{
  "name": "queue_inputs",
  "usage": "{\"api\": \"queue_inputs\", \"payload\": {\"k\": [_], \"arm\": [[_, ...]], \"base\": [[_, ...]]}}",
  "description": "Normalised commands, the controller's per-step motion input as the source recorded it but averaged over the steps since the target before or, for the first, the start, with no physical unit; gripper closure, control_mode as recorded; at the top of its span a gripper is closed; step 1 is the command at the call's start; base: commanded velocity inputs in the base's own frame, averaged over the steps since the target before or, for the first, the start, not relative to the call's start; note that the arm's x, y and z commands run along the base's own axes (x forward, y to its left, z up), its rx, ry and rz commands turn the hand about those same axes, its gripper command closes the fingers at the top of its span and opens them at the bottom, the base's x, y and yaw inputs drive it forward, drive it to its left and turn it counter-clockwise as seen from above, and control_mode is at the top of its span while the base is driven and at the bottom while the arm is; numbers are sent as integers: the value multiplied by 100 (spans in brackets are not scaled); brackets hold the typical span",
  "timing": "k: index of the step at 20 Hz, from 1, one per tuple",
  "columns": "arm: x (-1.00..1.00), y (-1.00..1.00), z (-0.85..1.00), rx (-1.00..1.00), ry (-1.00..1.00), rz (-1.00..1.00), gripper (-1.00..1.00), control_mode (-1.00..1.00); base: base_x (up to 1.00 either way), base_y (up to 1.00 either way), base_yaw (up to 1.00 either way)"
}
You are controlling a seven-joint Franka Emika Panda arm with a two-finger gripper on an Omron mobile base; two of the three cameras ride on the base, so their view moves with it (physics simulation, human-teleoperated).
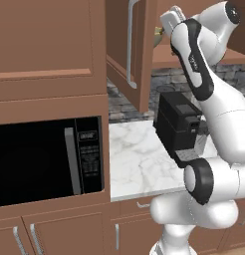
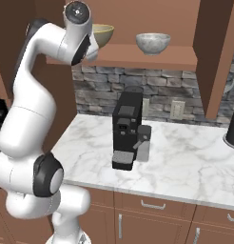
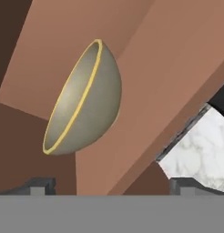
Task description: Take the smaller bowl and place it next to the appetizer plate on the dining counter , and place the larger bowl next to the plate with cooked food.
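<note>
The larger bowl (image 3: pixel 84 102), olive-tan with a thin yellow rim, stands on the open wall cabinet's shelf (image 2: pixel 138 55). In the hand view it appears rolled on its side, straight ahead of my gripper (image 3: pixel 111 186). The gripper is open; its dark fingertips (image 3: pixel 41 185) are wide apart, short of the bowl, with nothing between them. The right base view has the larger bowl (image 2: pixel 104 33) partly behind my arm and the smaller bowl (image 2: pixel 152 43), grey-white speckled, to its right on the same shelf. The appetizer plate, the plate with cooked food and the dining counter are out of view.
A black coffee machine (image 2: pixel 127 128) stands on the marble worktop (image 2: pixel 185 157) under the shelf. The cabinet's open doors (image 1: pixel 132 50) hang on either side of my arm. A black microwave (image 1: pixel 45 162) is built in at left. A dark appliance (image 2: pixel 233 126) sits at the right edge.
</note>
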Motion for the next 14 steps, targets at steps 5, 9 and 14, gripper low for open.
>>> {"api": "queue_inputs", "payload": {"k": [5, 9, 14], "arm": [[38, 1, 1, 0, 9, 0, -100, -100], [37, 0, 0, 0, 2, 0, -100, -100], [39, 1, -2, 0, 0, 0, -100, -100]], "base": [[0, 0, 0], [0, 0, 0], [0, 0, 0]]}}
